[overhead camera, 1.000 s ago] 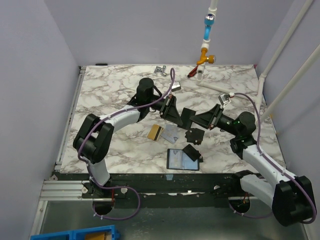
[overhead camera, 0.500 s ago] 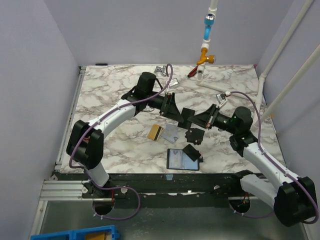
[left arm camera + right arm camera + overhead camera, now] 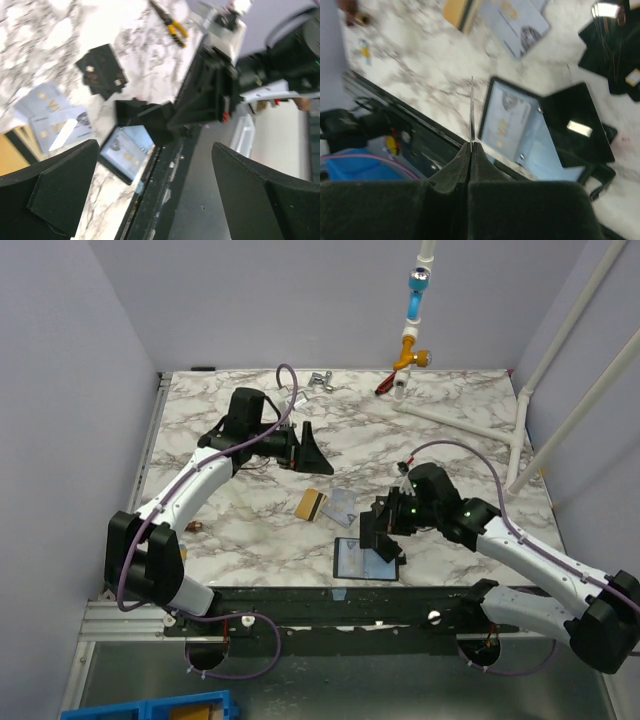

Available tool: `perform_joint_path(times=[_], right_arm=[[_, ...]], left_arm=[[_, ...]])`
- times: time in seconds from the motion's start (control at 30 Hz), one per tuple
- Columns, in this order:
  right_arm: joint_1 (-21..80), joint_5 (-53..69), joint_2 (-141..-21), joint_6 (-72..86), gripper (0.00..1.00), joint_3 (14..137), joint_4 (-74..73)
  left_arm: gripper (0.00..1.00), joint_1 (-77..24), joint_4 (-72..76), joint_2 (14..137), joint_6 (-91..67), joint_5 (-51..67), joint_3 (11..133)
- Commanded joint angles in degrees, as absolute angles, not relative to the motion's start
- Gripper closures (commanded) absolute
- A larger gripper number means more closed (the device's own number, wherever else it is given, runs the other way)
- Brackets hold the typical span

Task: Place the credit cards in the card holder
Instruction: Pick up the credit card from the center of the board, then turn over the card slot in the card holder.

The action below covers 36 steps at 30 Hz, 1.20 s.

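Your right end effector (image 3: 471, 148) has its two fingers pressed together on a thin card (image 3: 471, 107). The wrist view shows this card only edge-on, as a fine line, so I cannot tell its colour. It hangs just above the open card holder (image 3: 362, 560), which lies flat at the near edge of the desk (image 3: 225, 525) with the bluish lining upward. A pale face with lettering shows inside the holder, but I cannot tell if it is a card already placed or only a window.

The gold-tan card (image 3: 310, 504) and the grey-blue card (image 3: 344, 508) lie side by side on the desk, just behind the holder. Your left end effector (image 3: 155, 145) is raised farther back with its fingers wide apart, and it holds nothing.

I judge that the step in hand is the insertion of the held card. For the next move you should bring the card's lower edge to the mouth of the pocket, parallel with it, then lay the card flatter and slide it in before you release it. Nothing holds the holder down, so it may shift when pushed.
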State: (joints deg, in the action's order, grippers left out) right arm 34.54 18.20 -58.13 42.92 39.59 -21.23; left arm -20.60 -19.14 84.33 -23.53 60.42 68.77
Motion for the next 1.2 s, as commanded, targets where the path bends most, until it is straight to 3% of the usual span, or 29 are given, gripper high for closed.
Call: perform_joint_path(times=[0.0,0.33,0.57,0.83,1.17], right_arm=[[43.6,-0.69,-59.8,42.71,0.99,43.94,-37.24],[57.44,-16.98,-70.63,45.88,0.99,50.46,-45.7],[60.54,-20.84,-77.32,44.57,0.99,53.7,-47.37],[61.75,-17.85,-78.13,45.58,0.99,52.48,-49.11],[62.1,-5.57,-74.31,49.89,0.99,48.41,-51.56]], left_arm=[[0.01,-22.56,-21.47,80.42,-19.89,47.92,65.48],[0.01,-30.49,-22.65,82.77,-17.14,40.24,64.31],[0.02,-30.78,-22.57,86.16,-18.47,44.91,65.39],[0.02,-30.42,-21.95,83.75,-18.47,45.42,64.77],[0.02,-29.62,-22.72,83.76,-17.94,44.47,65.43]])
